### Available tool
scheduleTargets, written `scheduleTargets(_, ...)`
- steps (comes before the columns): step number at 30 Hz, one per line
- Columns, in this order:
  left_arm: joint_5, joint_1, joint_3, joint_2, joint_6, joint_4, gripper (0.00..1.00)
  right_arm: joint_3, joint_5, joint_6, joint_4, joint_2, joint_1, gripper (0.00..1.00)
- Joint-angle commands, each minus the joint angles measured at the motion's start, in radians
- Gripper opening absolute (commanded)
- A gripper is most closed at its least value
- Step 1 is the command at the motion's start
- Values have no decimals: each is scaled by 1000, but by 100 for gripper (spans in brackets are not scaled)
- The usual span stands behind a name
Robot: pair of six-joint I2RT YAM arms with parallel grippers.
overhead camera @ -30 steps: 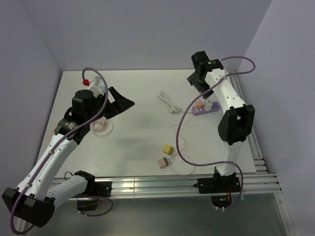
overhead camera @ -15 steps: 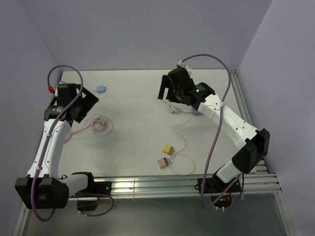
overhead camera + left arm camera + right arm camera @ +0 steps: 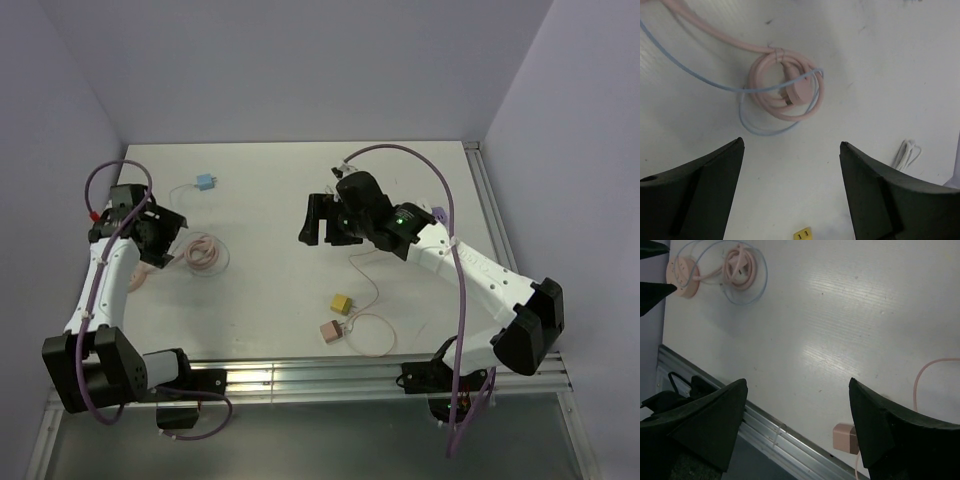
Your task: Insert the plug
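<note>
In the top camera, one second ago my right arm stood over the purple socket strip point(image 3: 437, 213), now mostly hidden under it, and the left arm reached toward the middle of the table. Now the right hand point(image 3: 322, 225) has swung to the middle of the tabletop point(image 3: 260, 180) and the left hand point(image 3: 162, 238) has drawn back to the left edge. So I judge that the insertion must start again with a pick. The blue plug point(image 3: 205, 182), yellow plug point(image 3: 342, 302) and pink plug point(image 3: 330, 331) all lie free, away from the strip. In the left wrist camera the hand point(image 3: 791, 145) is spread wide and empty above the pink coil point(image 3: 771, 102). The plug head point(image 3: 797, 92) inside it lies slanted, from upper left to lower right, and I cannot tell which end has the pins. In the right wrist camera the hand point(image 3: 797, 382) is also wide and empty. The pink plug point(image 3: 845, 436) lies below it, near the front rail point(image 3: 765, 427).
</note>
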Motion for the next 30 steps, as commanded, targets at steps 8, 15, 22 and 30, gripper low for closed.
scheduleTargets(8, -128, -386, -53, 27, 135, 260, 78, -42, -21, -53, 46, -23, -1, 88)
scheduleTargets(15, -117, -406, 197, 353, 441, 137, 70, -72, 7, -79, 30, -36, -1, 88)
scheduleTargets(22, -252, -404, 339, 499, 551, 32, 44, -119, 36, -99, 38, -76, -1, 88)
scheduleTargets(30, -313, -403, 288, 496, 522, 35, 58, -125, 47, -106, 24, -74, -3, 88)
